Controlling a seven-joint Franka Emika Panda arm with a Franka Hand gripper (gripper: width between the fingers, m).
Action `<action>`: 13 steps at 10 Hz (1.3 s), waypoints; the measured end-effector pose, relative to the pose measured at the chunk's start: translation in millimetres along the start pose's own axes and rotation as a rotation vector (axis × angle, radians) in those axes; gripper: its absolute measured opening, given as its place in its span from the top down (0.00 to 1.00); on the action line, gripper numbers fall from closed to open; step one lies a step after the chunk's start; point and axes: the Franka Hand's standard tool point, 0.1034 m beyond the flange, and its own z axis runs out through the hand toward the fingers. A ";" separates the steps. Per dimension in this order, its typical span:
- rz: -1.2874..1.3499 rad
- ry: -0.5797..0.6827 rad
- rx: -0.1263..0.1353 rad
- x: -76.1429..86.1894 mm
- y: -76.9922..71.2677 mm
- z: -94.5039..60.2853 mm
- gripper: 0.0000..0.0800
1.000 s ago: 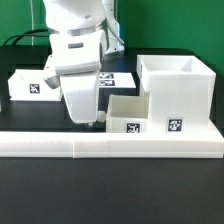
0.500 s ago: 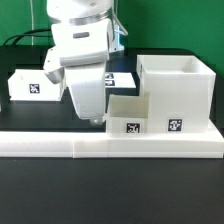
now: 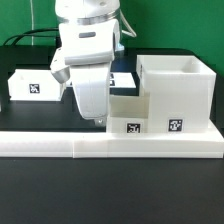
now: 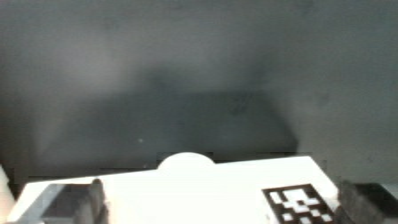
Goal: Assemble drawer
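You see the dark worktop (image 3: 110, 195), with a long low white wall (image 3: 60, 146) across the lower middle of the exterior view. Behind it, at the right, stands the drawer's big open casing (image 3: 176, 92). Just beside its left side is a small box (image 3: 128, 112); a second small box (image 3: 28, 85) lies well apart, at the left edge. The gripper (image 3: 97, 121) hangs close by the middle box, jaws spread apart, grasping nothing. The wrist view shows a round knob (image 4: 187, 160) and a tag (image 4: 302, 205).

On my feed the arm (image 3: 88, 42) is all smooth, glossy white shells with darker seams between the segments. The gripper (image 3: 97, 120) has a white tapering housing. Its fingers (image 4: 63, 203) look dull grey and blurred.
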 end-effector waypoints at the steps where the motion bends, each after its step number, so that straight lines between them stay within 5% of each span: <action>1: -0.023 0.001 0.005 0.4 -0.3 0.5 0.19; 4: -0.073 -0.016 0.025 1.2 1.7 -0.1 0.19; 6: -0.064 -0.008 -0.008 26.4 5.0 -2.2 0.19; 13: -0.103 -0.004 -0.001 30.5 1.1 6.0 0.19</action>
